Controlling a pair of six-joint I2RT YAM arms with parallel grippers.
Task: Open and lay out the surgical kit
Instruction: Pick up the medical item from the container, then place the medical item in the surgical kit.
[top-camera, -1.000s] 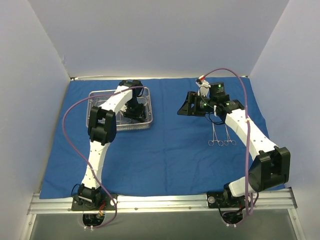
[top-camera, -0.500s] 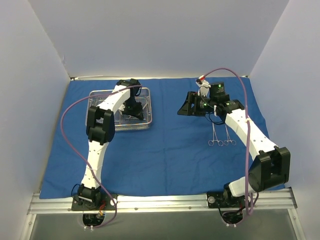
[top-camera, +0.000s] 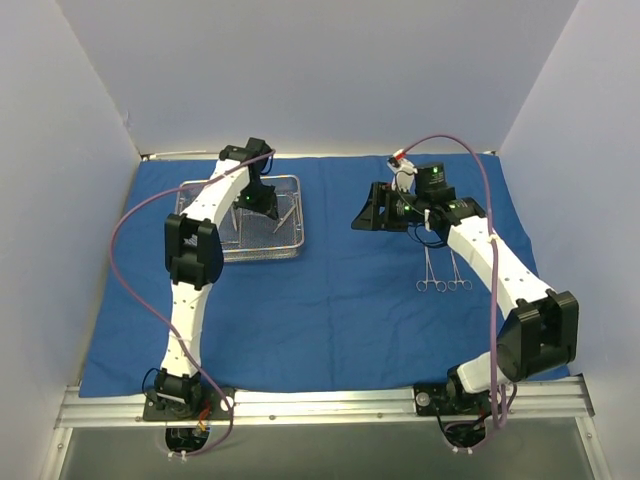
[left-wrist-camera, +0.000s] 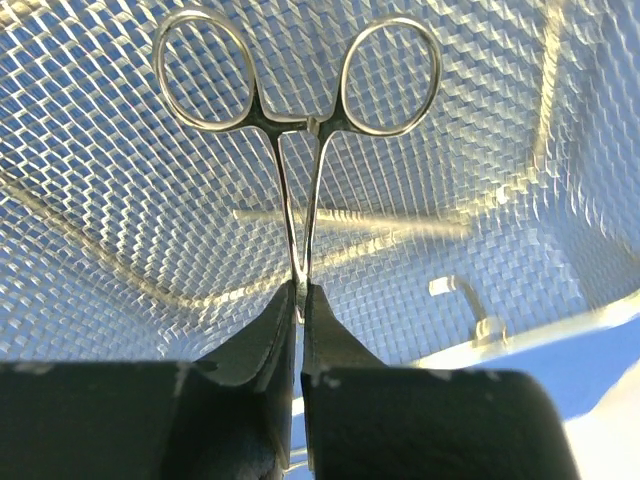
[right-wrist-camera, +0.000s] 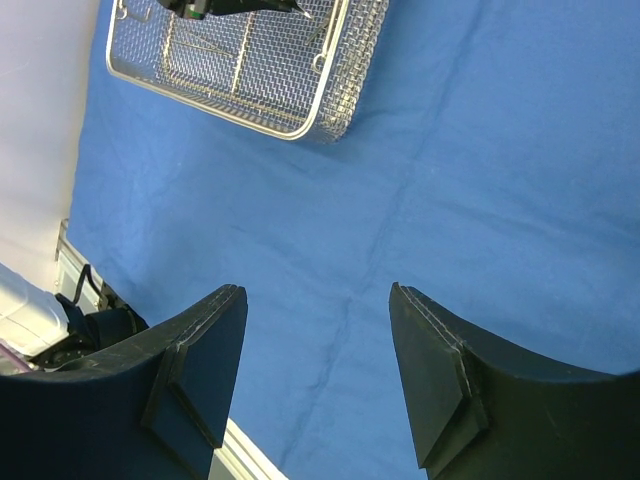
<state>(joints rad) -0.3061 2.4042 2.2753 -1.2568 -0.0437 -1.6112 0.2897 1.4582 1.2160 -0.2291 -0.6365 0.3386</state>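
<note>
The royal-blue cloth (top-camera: 340, 310) lies spread flat over the table. On its back left stands the silver wire-mesh tray (top-camera: 240, 252). My left gripper (top-camera: 262, 200) hangs over the tray, shut on the thin shanks of a ring-handled instrument (left-wrist-camera: 300, 200), whose rings point away from the fingers (left-wrist-camera: 255, 340). One more instrument (top-camera: 286, 214) lies in the tray's right part. Two instruments (top-camera: 432, 272) (top-camera: 458, 270) lie side by side on the cloth at the right. My right gripper (top-camera: 365, 215) hovers open above the cloth (right-wrist-camera: 480, 150), nothing between its fingers (right-wrist-camera: 205, 360).
White walls close in the back and both sides. A metal rail (top-camera: 320, 405) with both arm bases runs along the near edge. In the right wrist view the tray (right-wrist-camera: 300, 130) sits far off at the top left.
My left gripper has shut on the instrument in the tray and risen with it toward the back. The right arm has barely moved.
</note>
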